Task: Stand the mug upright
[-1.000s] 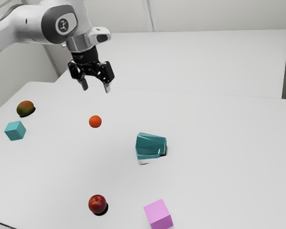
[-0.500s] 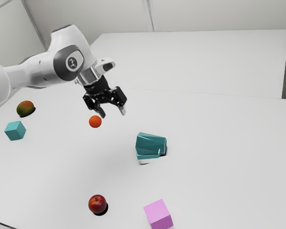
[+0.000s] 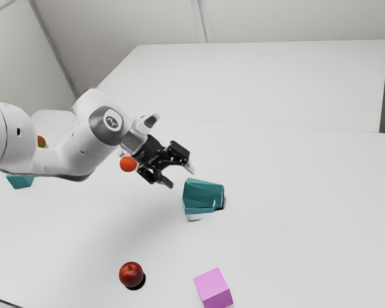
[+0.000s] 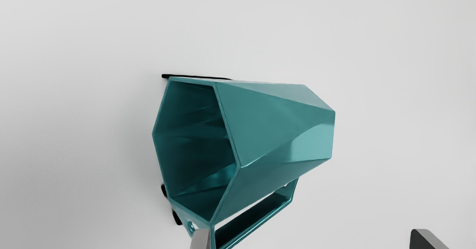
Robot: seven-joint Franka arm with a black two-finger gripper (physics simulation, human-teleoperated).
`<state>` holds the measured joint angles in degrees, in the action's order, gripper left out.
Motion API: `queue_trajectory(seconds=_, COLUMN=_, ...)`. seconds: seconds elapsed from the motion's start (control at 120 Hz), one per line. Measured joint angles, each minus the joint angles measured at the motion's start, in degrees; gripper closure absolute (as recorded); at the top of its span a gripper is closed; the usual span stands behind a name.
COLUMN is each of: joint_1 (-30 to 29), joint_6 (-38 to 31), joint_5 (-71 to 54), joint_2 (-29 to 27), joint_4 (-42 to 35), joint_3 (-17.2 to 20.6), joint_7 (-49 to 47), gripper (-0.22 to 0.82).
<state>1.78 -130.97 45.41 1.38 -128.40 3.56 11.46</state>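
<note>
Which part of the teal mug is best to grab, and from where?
Probably the body of the mug near its closed, narrower end, from above, one finger on each side. It lies on its side, tapering from the open rim, and the handle juts from one side but stops short of that end, so the fingers should clear it.

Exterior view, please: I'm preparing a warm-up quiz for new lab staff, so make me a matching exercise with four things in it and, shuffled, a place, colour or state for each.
Things
1. Mug
2. Gripper
3. Apple
4. Pink block

Places, colours, states
A. Dark red
B. At the exterior view's bottom edge
C. Lying on its side
D. Open, fingers apart

Right pairs: 1-C, 2-D, 3-A, 4-B
</note>
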Motion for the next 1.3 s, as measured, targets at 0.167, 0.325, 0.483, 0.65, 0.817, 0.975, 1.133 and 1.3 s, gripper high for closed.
queue_trajectory(seconds=0.167, joint_1=-0.5, joint_6=-2.5, joint_5=8.3, joint_2=2.9, joint_4=-0.2, joint_3=0.0, joint_7=6.4, gripper=0.02)
queue_trajectory(seconds=0.325, joint_1=-1.5, joint_6=-3.7, joint_5=12.6, joint_2=4.7, joint_4=-0.2, joint_3=-0.1, joint_7=11.8, gripper=0.02)
queue_trajectory(seconds=0.483, joint_1=-1.3, joint_6=-4.3, joint_5=17.4, joint_2=6.5, joint_4=-0.2, joint_3=0.0, joint_7=16.8, gripper=0.02)
queue_trajectory(seconds=0.65, joint_1=-1.1, joint_6=-4.5, joint_5=22.8, joint_2=8.0, joint_4=-0.3, joint_3=-0.1, joint_7=22.0, gripper=0.02)
queue_trajectory(seconds=0.817, joint_1=-0.7, joint_6=-4.5, joint_5=30.3, joint_2=8.8, joint_4=-1.5, joint_3=0.0, joint_7=27.6, gripper=0.02)
queue_trajectory(seconds=0.975, joint_1=-0.6, joint_6=-4.2, joint_5=34.4, joint_2=9.0, joint_4=-1.8, joint_3=0.0, joint_7=32.2, gripper=0.07)
queue_trajectory(seconds=1.133, joint_1=-0.6, joint_6=-4.0, joint_5=36.1, joint_2=9.1, joint_4=-1.8, joint_3=0.0, joint_7=35.8, gripper=0.27)
queue_trajectory(seconds=1.3, joint_1=-0.5, joint_6=-4.0, joint_5=36.6, joint_2=9.2, joint_4=-1.8, joint_3=0.0, joint_7=38.6, gripper=0.47)
